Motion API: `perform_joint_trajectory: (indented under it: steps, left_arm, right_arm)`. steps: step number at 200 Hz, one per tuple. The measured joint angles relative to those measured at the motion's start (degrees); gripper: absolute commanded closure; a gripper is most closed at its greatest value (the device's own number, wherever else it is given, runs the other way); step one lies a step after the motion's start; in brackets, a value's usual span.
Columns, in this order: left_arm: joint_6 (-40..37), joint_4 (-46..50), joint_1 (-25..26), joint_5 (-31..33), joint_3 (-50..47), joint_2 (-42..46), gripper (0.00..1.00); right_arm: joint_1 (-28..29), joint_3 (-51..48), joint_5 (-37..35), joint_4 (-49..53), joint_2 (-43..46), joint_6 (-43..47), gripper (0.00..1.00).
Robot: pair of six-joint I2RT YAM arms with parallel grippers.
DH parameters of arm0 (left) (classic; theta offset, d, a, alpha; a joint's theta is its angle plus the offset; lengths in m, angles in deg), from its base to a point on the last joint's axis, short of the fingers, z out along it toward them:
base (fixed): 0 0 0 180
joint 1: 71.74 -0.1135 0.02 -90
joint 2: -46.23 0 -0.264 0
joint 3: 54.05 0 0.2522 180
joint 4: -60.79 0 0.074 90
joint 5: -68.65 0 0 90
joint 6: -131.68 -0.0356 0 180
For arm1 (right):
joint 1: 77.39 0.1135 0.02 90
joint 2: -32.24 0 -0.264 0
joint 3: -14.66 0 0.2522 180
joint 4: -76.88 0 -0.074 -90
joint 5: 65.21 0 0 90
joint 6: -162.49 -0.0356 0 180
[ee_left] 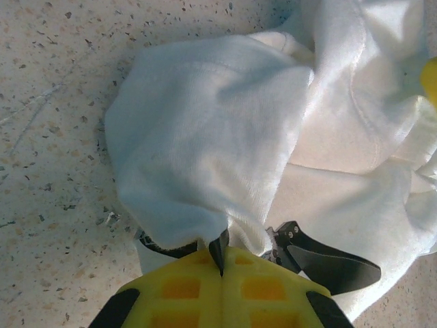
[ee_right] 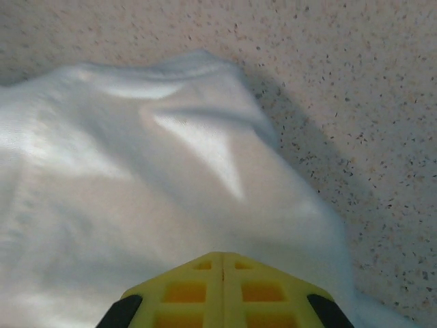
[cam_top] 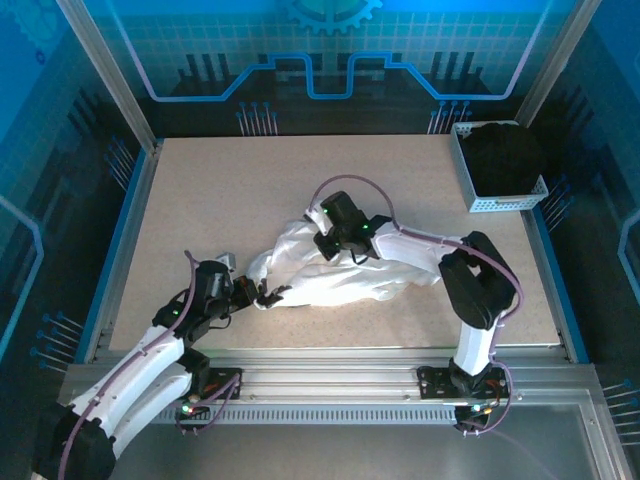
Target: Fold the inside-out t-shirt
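**Left jaws pinched on a bunched shirt**

The left jaws are closed on a fold of the inside-out t-shirt (ee_left: 205, 137) at its near left end. The right jaws are closed too, with no cloth in them, their tip over the heap's far side. The shirt lies crumpled mid-desk, towards the near edge, its long axis running left to right. Spreading it likely calls for a second hold, then for the two to draw apart along that axis, left arm outward
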Motion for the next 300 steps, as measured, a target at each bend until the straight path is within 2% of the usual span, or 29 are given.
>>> perform_joint_trajectory:
  steps: [34, 40, 54, 65, 93, 107, 120, 138, 147, 156, 170, 190, 201, 235, 256, 279, 300]
  left_arm:
    - [-0.15, -1.99, 0.00, -0.96, 0.00, -1.57, 1.00]
    - [-0.15, -2.27, 0.00, -1.07, 0.00, -1.92, 1.00]
    - [-0.17, -2.80, 0.00, -1.33, 0.00, -2.80, 1.00]
    - [-0.17, -2.99, 0.00, -1.49, -0.02, -3.28, 1.00]
    - [-0.20, -3.45, 0.00, -1.51, 0.00, -3.50, 1.00]
    - [-0.26, -3.96, 0.00, -1.51, -0.02, -3.56, 1.00]
    - [-0.33, -4.50, 0.00, -1.51, -0.02, -3.85, 1.00]
    - [-0.35, -4.74, 0.00, -1.53, 0.00, -4.46, 1.00]
    - [-0.35, -4.74, 0.00, -1.53, 0.00, -4.72, 1.00]
    - [-0.37, -4.74, 0.00, -1.55, 0.00, -4.87, 0.99]
    - [-0.61, -4.76, 0.00, -1.73, 0.00, -4.94, 0.97]
    - [-1.25, -4.96, 0.02, -2.45, -0.02, -4.98, 0.93]
    - [-1.90, -5.55, 0.15, -3.02, -0.02, -4.87, 0.87]
    - [-4.33, -6.73, 1.73, -2.99, -0.37, 0.15, 0.53]
    - [-6.05, -8.26, 2.51, -1.51, -0.24, 3.91, 0.36]
    - [-8.24, -10.32, 3.78, -0.52, 1.49, 3.74, 0.27]
    - [-11.65, -12.26, 6.88, 0.13, 5.68, -1.11, 0.21]
  right_arm:
    - [-2.86, -0.13, 6.49, -0.63, 10.08, 0.02, 1.00]
    - [-3.08, -0.13, 6.86, -1.03, 11.67, 0.04, 0.92]
    - [-3.10, -0.11, 7.02, -1.25, 13.38, 0.28, 0.64]
    - [-3.02, -0.33, 6.54, -0.98, 13.14, 0.17, 0.50]
    - [-3.02, -3.32, 5.62, 1.46, 9.86, -1.46, 0.36]
    - [-3.02, -4.46, 5.66, 3.21, 7.52, -2.82, 0.35]
    - [-3.02, -4.68, 5.75, 4.15, 4.87, -4.04, 0.43]
    - [-3.02, -4.70, 5.90, 4.42, 1.79, -5.70, 0.73]
    - [-3.02, -4.66, 5.97, 4.61, 0.79, -6.14, 0.84]
    - [-3.02, -4.50, 5.95, 4.92, 0.37, -6.84, 0.91]
    - [-3.02, -3.67, 6.19, 5.18, 0.66, -6.69, 0.97]
    - [-3.28, -2.29, 7.30, 5.14, 3.04, -6.12, 1.00]
    - [-3.80, -1.81, 9.07, 5.25, 6.08, -5.84, 1.00]
    - [-6.45, 1.07, 15.23, 5.73, 15.37, -4.74, 0.99]
    - [-7.10, 3.13, 17.94, 6.29, 18.21, -4.17, 0.99]
    - [-7.15, 3.67, 20.11, 7.17, 19.30, -3.65, 0.99]
    - [-7.67, 3.93, 21.42, 8.63, 19.32, -3.41, 0.99]
